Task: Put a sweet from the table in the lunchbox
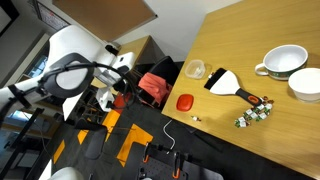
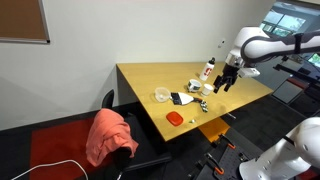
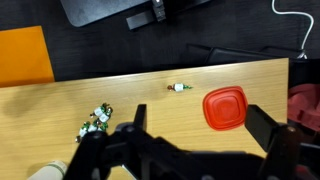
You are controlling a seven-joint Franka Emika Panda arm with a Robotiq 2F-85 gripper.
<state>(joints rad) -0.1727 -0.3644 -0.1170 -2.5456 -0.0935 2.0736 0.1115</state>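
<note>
The sweet [image 3: 179, 88] is a tiny pale wrapped piece lying alone on the wooden table near its edge; it also shows in an exterior view [image 1: 196, 117]. The lunchbox [image 1: 194, 70] is a small translucent tub standing further in on the table, also seen in an exterior view [image 2: 161, 95]; it is out of the wrist view. My gripper [image 3: 200, 135] is open and empty. It hangs high above the table edge, beside the red lid, and apart from the sweet. It shows in an exterior view [image 2: 228, 80].
A flat red rounded square lid [image 3: 225, 108] lies next to the sweet. A bunch of green-and-white sweets [image 3: 97, 118], a black-and-white brush [image 1: 225, 82] and two white bowls [image 1: 285, 62] are on the table. A white bottle [image 2: 208, 70] stands at the back. Beyond the table edge [image 3: 120, 72] is dark floor.
</note>
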